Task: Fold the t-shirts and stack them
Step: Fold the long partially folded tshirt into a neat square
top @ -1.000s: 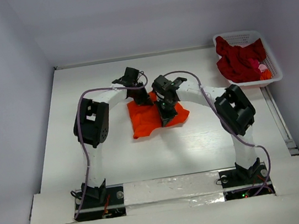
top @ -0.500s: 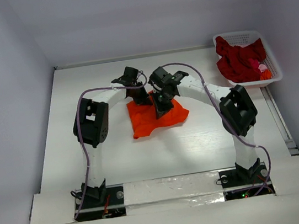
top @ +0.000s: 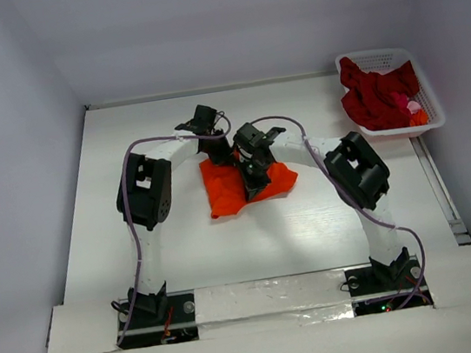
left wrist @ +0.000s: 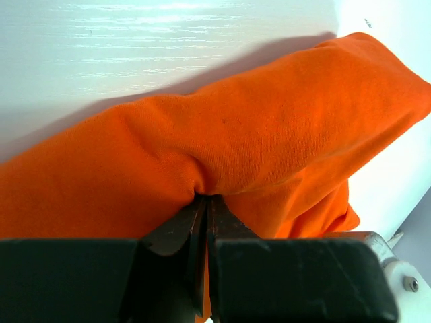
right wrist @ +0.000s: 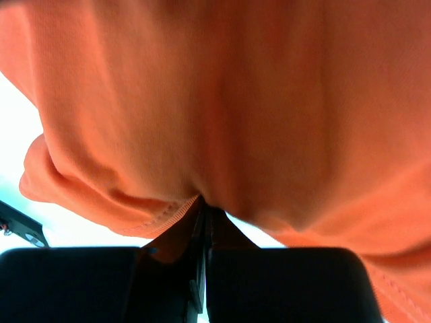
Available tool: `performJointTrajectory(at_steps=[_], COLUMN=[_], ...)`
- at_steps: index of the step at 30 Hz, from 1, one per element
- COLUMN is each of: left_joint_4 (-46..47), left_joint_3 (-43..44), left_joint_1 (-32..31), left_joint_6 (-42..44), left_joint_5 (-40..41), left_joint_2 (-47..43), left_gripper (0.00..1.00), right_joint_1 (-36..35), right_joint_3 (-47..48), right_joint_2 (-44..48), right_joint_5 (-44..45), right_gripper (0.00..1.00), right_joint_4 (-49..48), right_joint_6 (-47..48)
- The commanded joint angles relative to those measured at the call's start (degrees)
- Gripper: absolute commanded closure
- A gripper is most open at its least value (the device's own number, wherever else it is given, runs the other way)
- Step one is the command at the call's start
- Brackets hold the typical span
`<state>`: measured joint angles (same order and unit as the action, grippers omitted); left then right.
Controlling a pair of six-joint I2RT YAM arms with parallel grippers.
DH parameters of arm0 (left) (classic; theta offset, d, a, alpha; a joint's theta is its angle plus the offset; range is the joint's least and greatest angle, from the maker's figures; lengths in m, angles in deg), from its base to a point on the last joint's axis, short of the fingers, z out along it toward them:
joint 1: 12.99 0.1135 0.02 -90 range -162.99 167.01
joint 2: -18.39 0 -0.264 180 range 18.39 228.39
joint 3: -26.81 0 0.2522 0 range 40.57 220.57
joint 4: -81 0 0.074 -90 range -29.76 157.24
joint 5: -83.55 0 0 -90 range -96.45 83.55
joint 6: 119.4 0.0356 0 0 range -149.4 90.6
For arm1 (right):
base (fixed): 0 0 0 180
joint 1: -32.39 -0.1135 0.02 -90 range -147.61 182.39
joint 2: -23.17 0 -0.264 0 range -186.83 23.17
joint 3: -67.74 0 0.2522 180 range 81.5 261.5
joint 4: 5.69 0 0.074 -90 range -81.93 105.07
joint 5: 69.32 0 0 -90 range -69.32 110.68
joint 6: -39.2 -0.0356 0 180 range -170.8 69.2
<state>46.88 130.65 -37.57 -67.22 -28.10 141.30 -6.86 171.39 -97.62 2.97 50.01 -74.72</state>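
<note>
Left gripper (left wrist: 204,200) pinched tight on a fold of orange t-shirt (left wrist: 283,114); right gripper (right wrist: 203,208) likewise clamped on it; dark red t-shirts (top: 372,96) heaped in white basket (top: 374,55).

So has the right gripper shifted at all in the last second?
Yes. The right gripper, shut on the orange t-shirt, has slid a little left, away from the white basket and closer to the left gripper.

Count: 2 arms (left arm (top: 146,193), right arm (top: 357,170)), 2 pincers (left pincer (left wrist: 204,198), right pincer (right wrist: 202,203)). 1 orange t-shirt (top: 225,193) on 1 surface (top: 150,127). 1 basket (top: 374,57) holds 1 dark red heap (top: 372,96) and 1 pink bit (top: 412,105); shirts in heap uncountable.
</note>
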Motion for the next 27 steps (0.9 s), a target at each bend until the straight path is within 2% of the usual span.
performJointTrajectory(at_steps=[1,5,13,17,22,27], left_joint_4=[0.32,-0.47,-6.71,-8.82,-7.86,-4.09], left_joint_3=[2.11,3.43,12.65,16.43,10.83,-0.42], left_joint_1=[0.23,0.23,0.84,1.46,2.08,2.61], left_joint_6=[0.29,0.29,1.17,1.44,1.96,2.05], left_joint_5=[0.47,0.20,2.40,3.10,6.27,8.11], left_joint_2=[-0.66,-1.71,-6.80,-8.74,-11.64,-13.83], left_gripper=[1.00,1.00,1.00,1.00,1.00,1.00], right_joint_1=[-1.01,-1.01,-1.01,3.36,7.78,9.54], right_joint_3=[-3.13,-3.23,5.47,8.72,12.58,19.08], right_joint_2=[0.11,4.33,12.07,12.43,4.90,-3.30], right_joint_5=[-1.62,-0.13,5.67,4.89,6.11,5.59], right_gripper=[1.00,1.00,1.00,1.00,1.00,1.00], right_joint_4=[-1.06,-0.37,6.40,7.55,6.05,6.59], right_joint_6=[0.55,0.19,-0.25,-1.04,-0.52,0.72])
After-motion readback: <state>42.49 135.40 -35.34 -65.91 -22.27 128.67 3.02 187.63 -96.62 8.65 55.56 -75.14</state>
